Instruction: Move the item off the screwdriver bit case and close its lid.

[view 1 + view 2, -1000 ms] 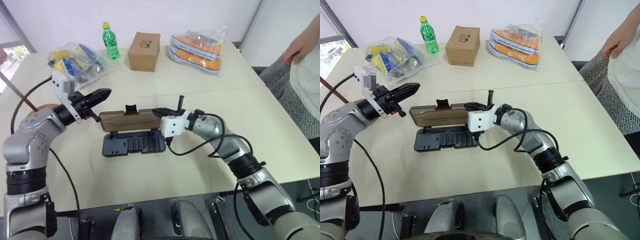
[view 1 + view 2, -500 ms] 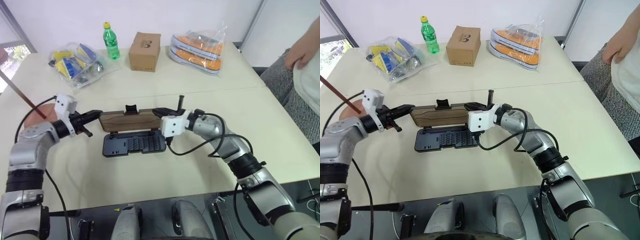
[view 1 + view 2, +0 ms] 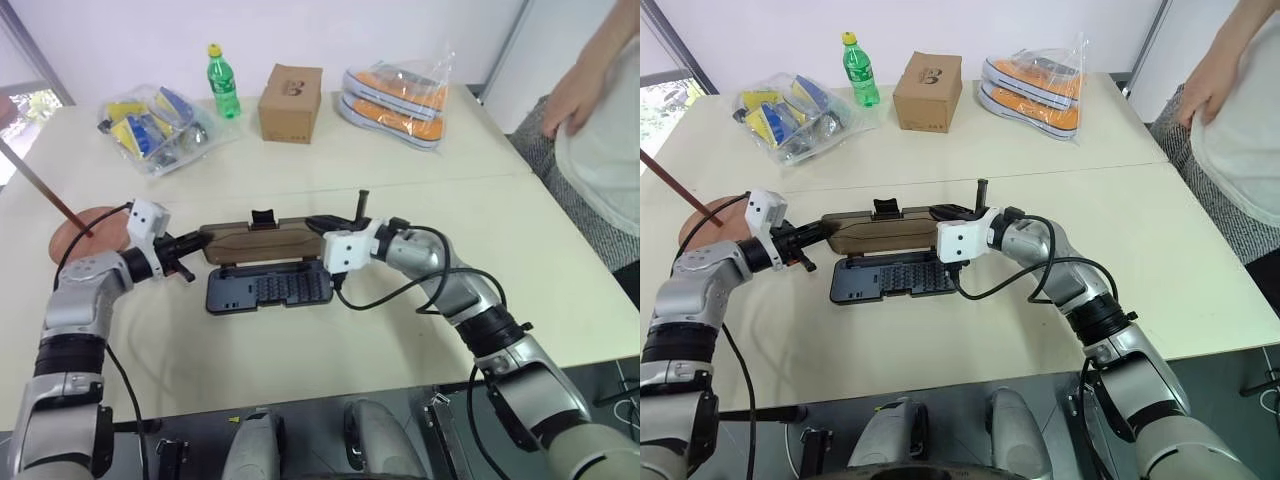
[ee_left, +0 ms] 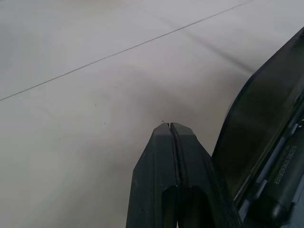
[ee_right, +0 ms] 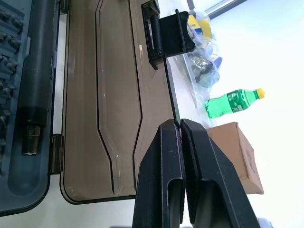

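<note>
Cream table [image 3: 300, 165] with the usual clutter along the far side: green bottle [image 3: 221, 82], cardboard box [image 3: 290, 90], a bag of orange stuff [image 3: 395, 95] and another plastic bag [image 3: 150, 120] off to the left. A person [image 3: 600, 110] stands at the right edge.

Case [image 3: 268, 288] sits mid-table, grey tray flat and nearest the robot, with the lid [image 3: 262, 241] tipped up along the tray's far edge, latch on top.

Left arm is bent in low over the table, gripper [image 3: 190, 245] pointing roughly level toward the lid's left end, fingers pressed together with nothing between them; in the left wrist view the tips [image 4: 169, 130] sit just beside the lid's edge, can't tell if they actually touch.

Right arm reaches in from the right, forearm across the table, gripper [image 3: 318, 224] at the lid's right top edge. Its fingers [image 5: 164, 142] are squeezed nearly together on the thin rim of the lid.

Item [image 3: 85, 228] is on the table at far left, well apart from the case, its rod slanting up toward the left.
</note>
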